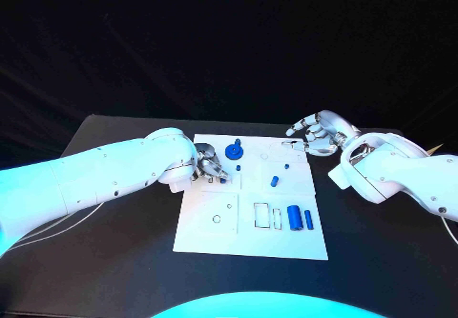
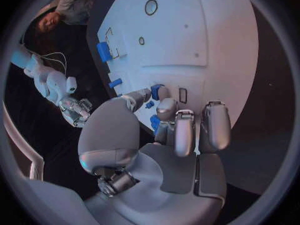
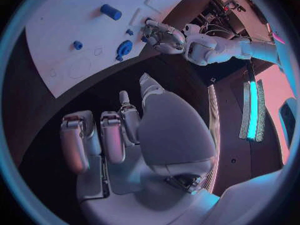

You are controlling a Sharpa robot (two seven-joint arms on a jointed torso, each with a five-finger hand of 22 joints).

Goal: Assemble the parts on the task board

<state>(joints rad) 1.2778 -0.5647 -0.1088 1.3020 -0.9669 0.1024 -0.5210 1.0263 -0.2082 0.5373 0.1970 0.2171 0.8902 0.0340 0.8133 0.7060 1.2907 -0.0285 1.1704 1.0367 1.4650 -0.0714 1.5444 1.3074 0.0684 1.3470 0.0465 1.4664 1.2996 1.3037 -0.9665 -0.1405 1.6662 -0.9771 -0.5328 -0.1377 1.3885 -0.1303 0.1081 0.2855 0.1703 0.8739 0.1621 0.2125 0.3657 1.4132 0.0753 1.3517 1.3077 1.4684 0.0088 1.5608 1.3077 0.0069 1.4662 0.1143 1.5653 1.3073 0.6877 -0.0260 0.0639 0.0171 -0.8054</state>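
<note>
The white task board (image 1: 215, 232) lies mid-table. My left hand (image 1: 210, 167) hovers over its far left part, fingers curled down beside the blue gear (image 1: 233, 154). In the left wrist view a small blue part (image 2: 154, 122) sits against the fingertips (image 2: 166, 108), another (image 2: 150, 104) lies between thumb and finger, and the gear (image 2: 157, 91) is just beyond; whether any is gripped is unclear. My right hand (image 1: 316, 136) hovers off the board's far right corner, fingers apart and holding nothing. The right wrist view shows the board (image 3: 62, 30), gear (image 3: 124, 48) and left hand (image 3: 160, 35).
A thick blue cylinder (image 1: 295, 217) and a thin blue pin (image 1: 308, 219) lie at the board's near right, next to outlined slots (image 1: 261, 215). Two small blue pegs (image 1: 274, 180) (image 1: 287, 165) stand mid-board. Black table (image 1: 114, 265) surrounds the board.
</note>
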